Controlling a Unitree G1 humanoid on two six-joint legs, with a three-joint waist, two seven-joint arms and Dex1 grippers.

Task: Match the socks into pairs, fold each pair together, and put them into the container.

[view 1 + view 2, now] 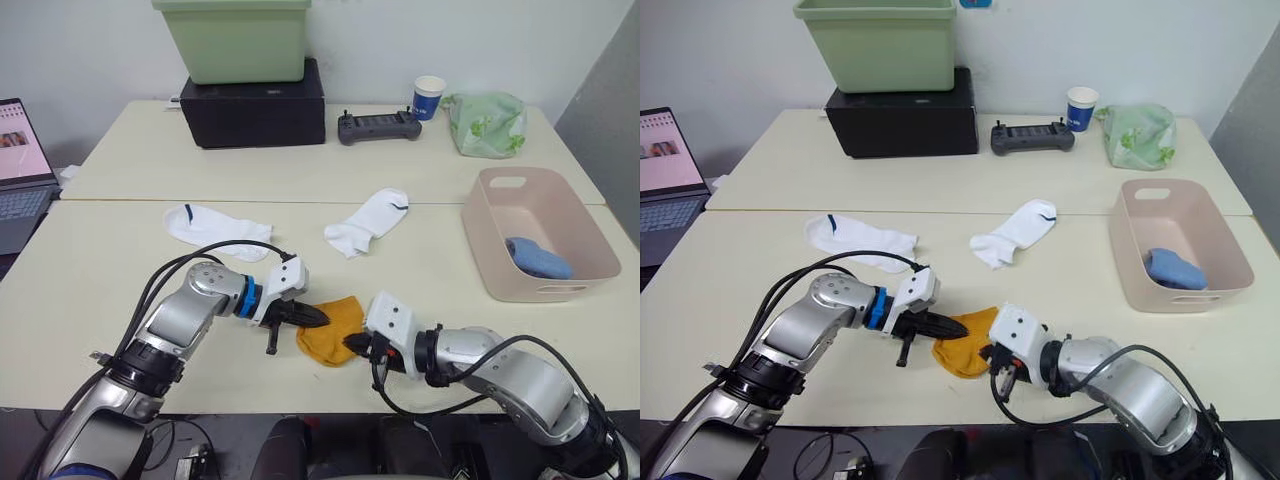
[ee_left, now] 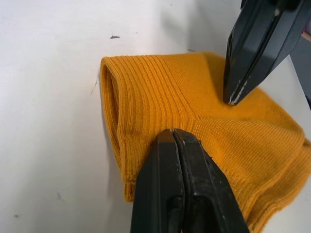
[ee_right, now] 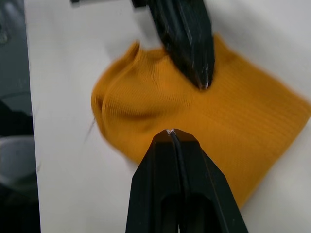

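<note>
The mustard sock bundle [image 1: 333,330] lies on the worktop [image 1: 100,290] directly between the two grippers, touched from both sides. The left gripper [image 1: 312,318] has its fingers pressed together and rests its tip on the bundle's near-left part; in its wrist view the closed fingers [image 2: 180,184] lie on the ribbed cloth rather than around it. The right gripper [image 1: 357,347] is likewise closed, its tip at the bundle's opposite edge, pointing back toward the left one. The bundle's long axis runs roughly across the line between the grippers, so both arms are equally close.

Two white socks [image 1: 215,231] [image 1: 366,222] lie flat well beyond the grippers, farther across the worktop. The pink basket [image 1: 560,290] sits off past the right gripper, holding a folded blue pair [image 1: 538,258]. By this layout, the right arm looks better placed to carry the mustard pair over.
</note>
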